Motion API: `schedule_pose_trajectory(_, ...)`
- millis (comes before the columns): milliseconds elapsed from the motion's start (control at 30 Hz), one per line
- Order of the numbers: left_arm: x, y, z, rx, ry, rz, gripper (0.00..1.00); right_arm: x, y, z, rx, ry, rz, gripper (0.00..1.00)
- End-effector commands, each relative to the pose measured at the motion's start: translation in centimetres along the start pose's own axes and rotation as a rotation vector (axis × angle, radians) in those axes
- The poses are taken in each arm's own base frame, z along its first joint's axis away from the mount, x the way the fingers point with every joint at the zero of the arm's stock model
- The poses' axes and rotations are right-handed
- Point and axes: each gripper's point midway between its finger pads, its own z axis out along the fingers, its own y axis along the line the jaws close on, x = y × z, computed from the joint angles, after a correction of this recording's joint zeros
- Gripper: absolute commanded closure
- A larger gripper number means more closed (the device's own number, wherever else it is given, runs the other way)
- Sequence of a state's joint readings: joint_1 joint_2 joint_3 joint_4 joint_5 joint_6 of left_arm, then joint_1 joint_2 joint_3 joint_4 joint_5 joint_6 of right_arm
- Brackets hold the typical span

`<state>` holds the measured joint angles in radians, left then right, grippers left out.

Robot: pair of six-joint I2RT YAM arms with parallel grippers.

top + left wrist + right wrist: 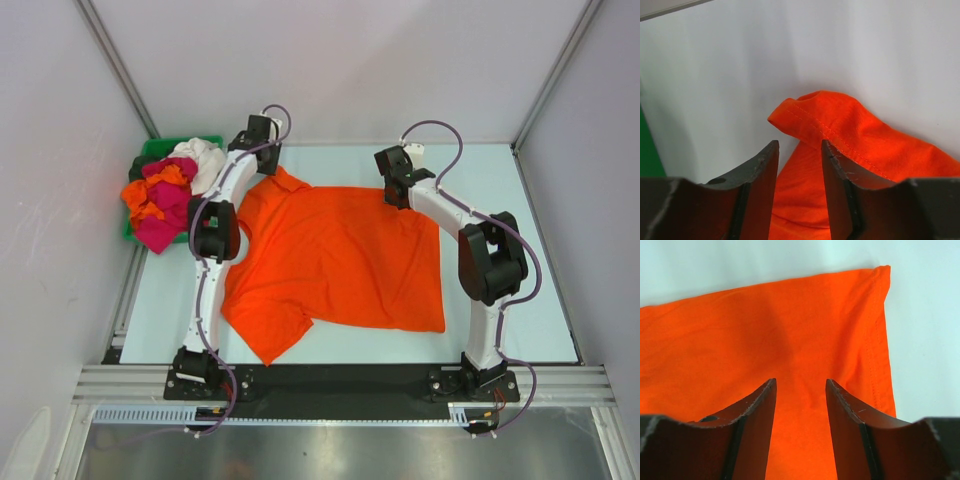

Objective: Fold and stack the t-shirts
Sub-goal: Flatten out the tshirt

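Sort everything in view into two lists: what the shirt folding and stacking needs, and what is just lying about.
For the job:
- orange t-shirt, spread out
- heap of orange, magenta and white t-shirts
- left tool and right tool, both open

Just lying about:
- green bin, holding the heap
- table

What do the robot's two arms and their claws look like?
Both the left arm and right arm have white links and chunky black joints, with a thin purplish cable looping along each. The left gripper and right gripper each have two dark fingers tapering to thin tips.
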<state>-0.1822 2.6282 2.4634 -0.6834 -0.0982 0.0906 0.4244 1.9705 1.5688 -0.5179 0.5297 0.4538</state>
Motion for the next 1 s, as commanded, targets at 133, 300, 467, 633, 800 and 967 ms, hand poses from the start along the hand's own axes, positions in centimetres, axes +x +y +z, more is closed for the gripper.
schedule_pose_trajectory(133,-0.8,-0.6,0.1,0.013,-0.022,0.048,0.81,-1.9,0.2,-1.8,-0.029,-0.047,0.051,0.51)
schedule_pose_trajectory(300,-1.4,-0.3,-0.1,-0.003,-0.039,0.046,0.95,-1.7,0.4,-1.9,-0.035,-0.041,0.05,0.51)
schedule_pose_trajectory(467,-2.5,-0.2,-2.2,0.003,-0.07,0.0,0.63,-1.6,0.8,-2.5,-0.046,-0.047,0.044,0.51)
schedule_pose_trajectory(633,-4.2,0.5,-8.3,-0.012,-0.14,-0.053,0.23,-0.8,0.9,-3.3,-0.05,-0.051,0.027,0.5)
schedule_pose_trajectory(800,-1.9,0.6,-13.5,0.0,-0.171,-0.066,0.17,0.7,0.9,-4.4,-0.058,-0.046,0.022,0.49)
schedule_pose_trajectory(967,1.4,-2.7,-17.0,0.161,-0.091,-0.022,0.24,3.8,1.6,-5.1,-0.085,0.004,0.024,0.5)
